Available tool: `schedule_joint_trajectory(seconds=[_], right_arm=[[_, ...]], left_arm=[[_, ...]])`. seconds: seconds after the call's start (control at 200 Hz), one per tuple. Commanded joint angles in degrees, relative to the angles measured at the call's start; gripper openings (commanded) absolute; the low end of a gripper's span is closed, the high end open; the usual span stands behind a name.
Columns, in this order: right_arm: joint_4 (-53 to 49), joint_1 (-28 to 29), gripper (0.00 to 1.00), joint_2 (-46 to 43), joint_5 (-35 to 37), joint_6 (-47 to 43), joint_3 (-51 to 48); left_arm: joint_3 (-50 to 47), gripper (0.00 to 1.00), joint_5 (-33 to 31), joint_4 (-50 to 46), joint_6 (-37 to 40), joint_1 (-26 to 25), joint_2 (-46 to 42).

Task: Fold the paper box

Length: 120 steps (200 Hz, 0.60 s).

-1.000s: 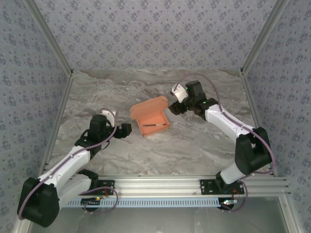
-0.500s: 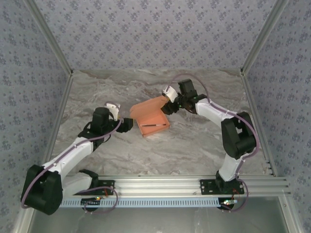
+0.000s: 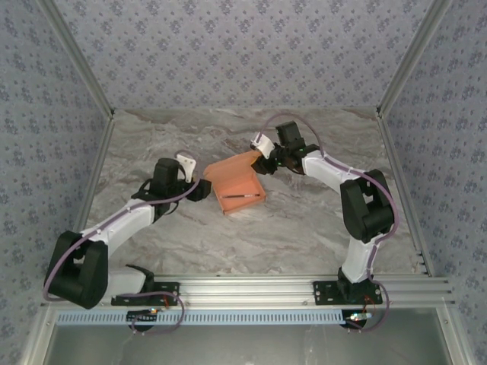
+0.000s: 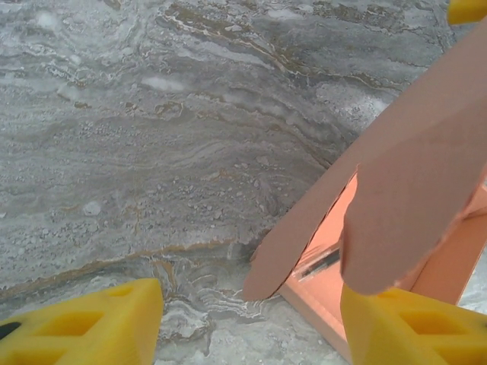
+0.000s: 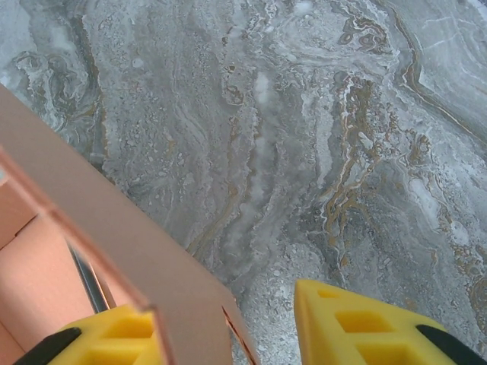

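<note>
Your left hand (image 3: 200,190) stands partly open, its yellow fingers (image 4: 84,323) well apart and clamped on nothing. In the left wrist view a rounded flap (image 4: 403,205) of the paper box (image 3: 240,186) hangs just over the finger at 5 o'clock, while the finger at 7 o'clock has bare worktop (image 4: 152,152) ahead of it. Your right hand (image 3: 262,158) is likewise partly open. In the right wrist view a raised card wall (image 5: 99,228) stands between its fingers, right beside the one at 7 o'clock, with a clear gap to the one at 5 o'clock. From above, the salmon-orange box lies open near the worktop's middle, your left hand close against its 9 o'clock side and your right hand at its 1 o'clock corner, by the raised lid
</note>
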Motion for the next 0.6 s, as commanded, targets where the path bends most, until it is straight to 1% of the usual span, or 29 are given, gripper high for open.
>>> schedule_joint_trajectory(seconds=[0.0, 0.075, 0.245, 0.34, 0.485, 0.595], right_arm=[[-1.7, -0.6, 0.44, 0.2, 0.0, -0.5, 1.2], [-1.8, -0.7, 0.44, 0.0, -0.1, -0.4, 1.2], [-2.3, -0.9, 0.44, -0.2, 0.1, -0.6, 1.0], [-2.6, -1.2, 0.44, -0.3, 0.1, -0.6, 0.9], [-3.4, -1.2, 0.40, -0.6, 0.1, -0.9, 0.9], [-3.7, -1.3, 0.33, -0.7, -0.2, -1.0, 0.9]], left_arm=[[2.8, 0.61, 1.7, 1.3, 1.9, -0.4, 1.4], [3.8, 0.57, 1.9, 1.0, 2.4, -0.4, 2.7], [4.3, 0.50, 2.4, 1.6, 2.6, -0.4, 4.4], [4.2, 0.44, 2.8, 2.3, 2.4, -0.4, 4.9], [4.7, 0.39, 3.9, 3.0, 2.4, -0.5, 6.2], [5.3, 0.35, 4.6, 3.2, 2.2, -0.5, 6.8]])
